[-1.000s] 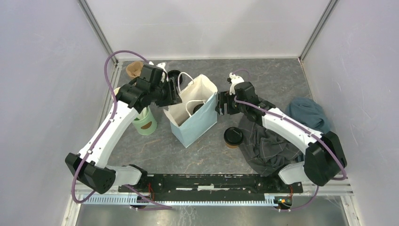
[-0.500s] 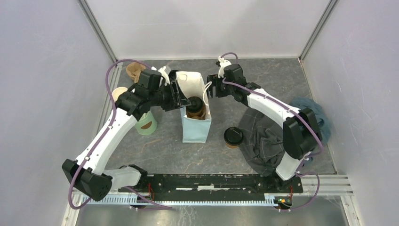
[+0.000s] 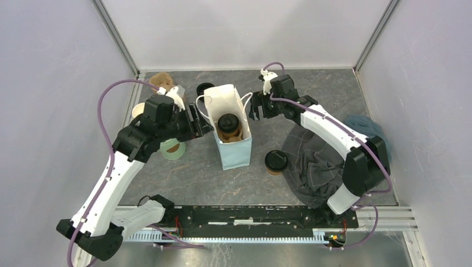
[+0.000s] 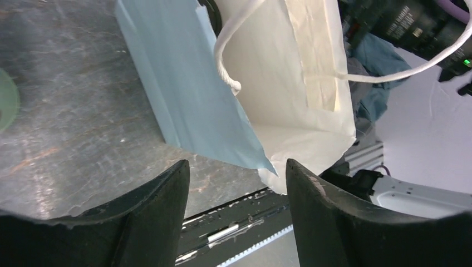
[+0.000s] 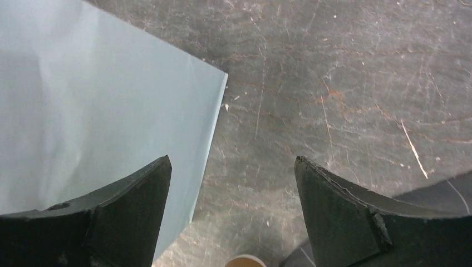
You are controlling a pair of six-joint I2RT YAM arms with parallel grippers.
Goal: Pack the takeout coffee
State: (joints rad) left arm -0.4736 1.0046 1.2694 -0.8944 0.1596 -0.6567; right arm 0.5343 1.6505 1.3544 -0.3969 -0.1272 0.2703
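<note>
The grey table point(image 3: 183, 172) carries a light-blue paper bag point(image 3: 236, 156), upright with its white inside open to the top, directly between the two grippers. A dark grey cloth point(image 3: 314, 167) lies crumpled on the base side of the right gripper, partly under that arm.

The left gripper point(image 4: 236, 164) sits just beside the bag's left wall, fingers spread wide and pinching nothing. Its wrist view shows the bag's blue side, cream lining and a white cord handle point(image 4: 222, 61) beyond the fingertips, apart from them. The right gripper point(image 5: 232, 161) hangs just off the bag's right wall, likewise spread and empty, with bare table under the gap.

One lidded cup point(image 3: 228, 125) stands inside the bag, between both grippers; only its black lid and a little brown wall show. The second lidded cup point(image 3: 276, 161) stands on the table, nearer the bases than the right gripper, just beside the cloth's edge.

A green cup point(image 3: 170, 149) is half hidden beneath the left arm. A tan sliver point(image 5: 242, 260) at the bottom edge of the right wrist view is cut off too short to name.
</note>
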